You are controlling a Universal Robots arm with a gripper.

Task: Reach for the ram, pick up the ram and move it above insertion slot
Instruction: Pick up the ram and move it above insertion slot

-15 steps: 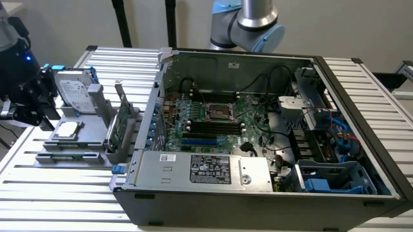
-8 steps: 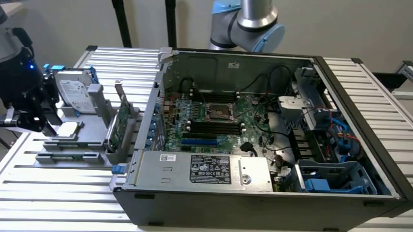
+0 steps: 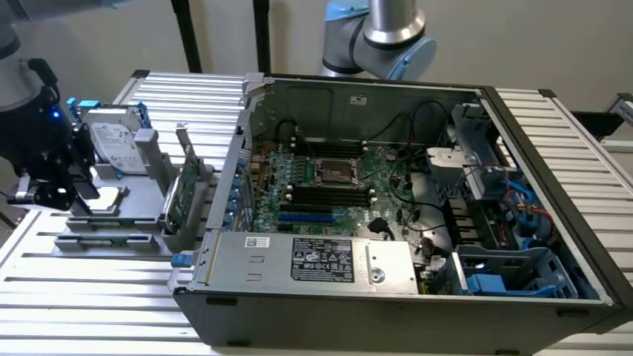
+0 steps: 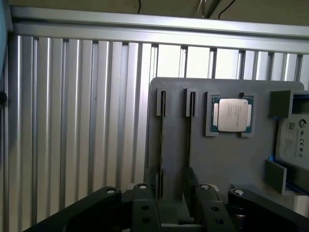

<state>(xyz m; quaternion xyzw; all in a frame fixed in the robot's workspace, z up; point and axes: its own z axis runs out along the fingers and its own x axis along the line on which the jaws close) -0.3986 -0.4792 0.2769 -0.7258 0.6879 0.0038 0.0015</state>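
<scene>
The ram (image 4: 161, 145) we take to be the thin dark strip standing on edge in one of two narrow grooves of the grey holder (image 4: 227, 159); we cannot tell for sure that it is the stick and not a bare groove. It runs between the fingers (image 4: 192, 180) of the gripper (image 4: 172, 182), which stand apart, open, one on either side of it and gripping nothing; whether they touch it we cannot tell. A CPU (image 4: 231, 114) sits in its seat just beside the second groove; a hard drive (image 4: 294, 140) lies past it. In the exterior view the gripper hangs over the holder at that view's left; a green card (image 3: 184, 194) stands upright at the holder's side nearest the case (image 3: 396, 311). The insertion slots (image 3: 327, 196) lie dark on the motherboard inside the case, well apart from the gripper; everything rests on a ribbed table (image 3: 89, 297).
</scene>
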